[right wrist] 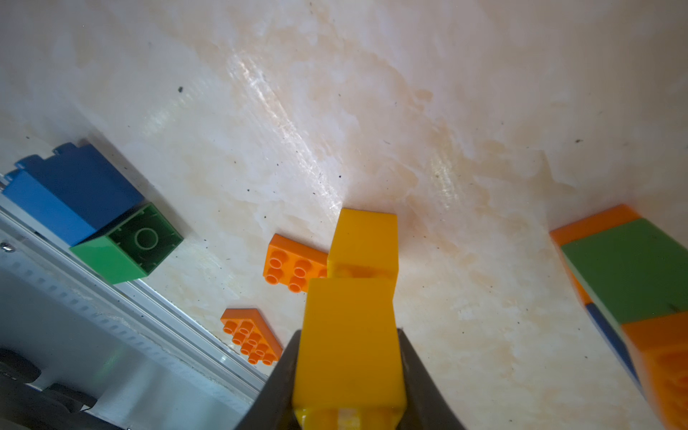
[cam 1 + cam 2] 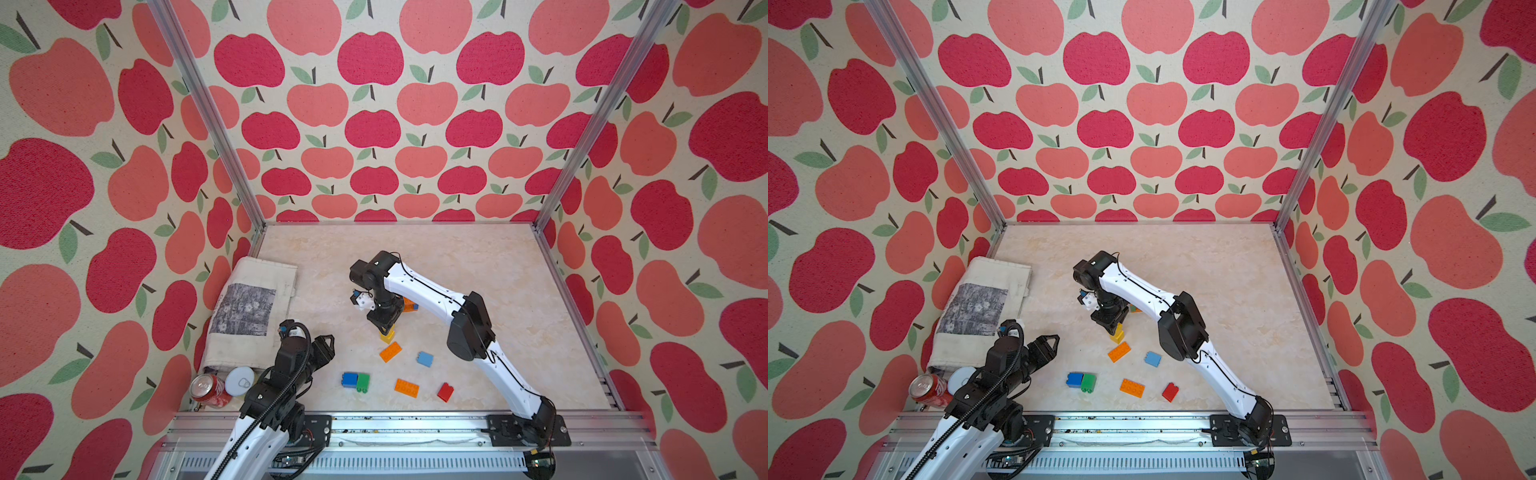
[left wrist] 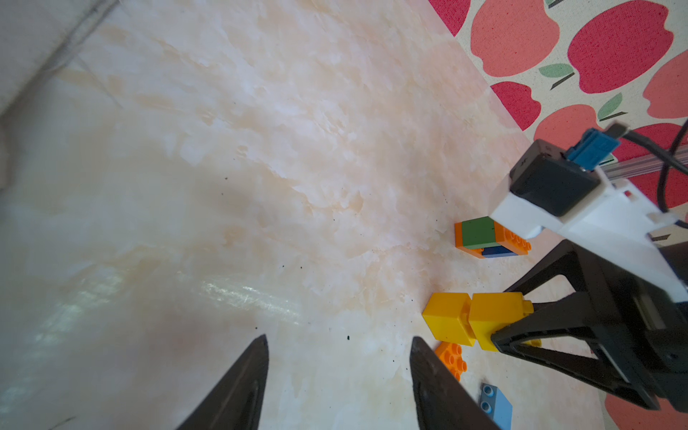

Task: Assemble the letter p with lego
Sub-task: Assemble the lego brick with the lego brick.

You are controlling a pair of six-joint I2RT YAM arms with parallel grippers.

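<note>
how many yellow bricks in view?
2, joined together: the gripped yellow brick sits in the right claw; the outer yellow brick is stuck on its end, past the claw tips. The right arm may hide more.

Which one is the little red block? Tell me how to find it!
Start at the metal rail along the table's near edge, where both arms are bolted. Just beyond it, next to the white right arm, lie a flat orange brick and the red brick. It is the only red brick, chunky rather than flat.
</note>
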